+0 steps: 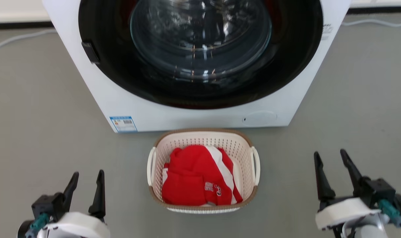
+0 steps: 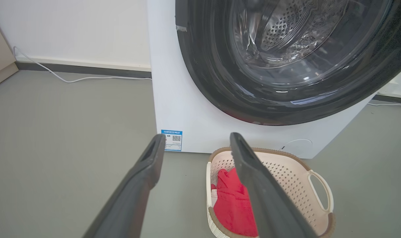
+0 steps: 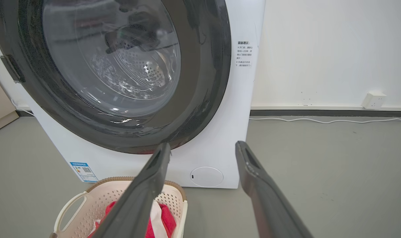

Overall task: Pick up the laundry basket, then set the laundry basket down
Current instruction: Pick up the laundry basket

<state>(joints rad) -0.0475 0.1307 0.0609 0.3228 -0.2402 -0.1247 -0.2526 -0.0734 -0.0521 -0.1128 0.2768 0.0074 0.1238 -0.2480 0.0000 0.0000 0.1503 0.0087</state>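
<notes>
Grey floor in the head view carries one washer and, just before it, one laundry basket with two loop handles and red clothing inside, between the left gripper and right gripper, both spread and empty. From the left wrist, two parted fingers show, the basket partly behind one. From the right wrist, two parted fingers show, the basket at lower left and one wall socket at right.

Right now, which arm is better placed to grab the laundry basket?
Left, narrowly: the left gripper sits slightly nearer the laundry basket than the right gripper. Both are open, touching nothing.
</notes>
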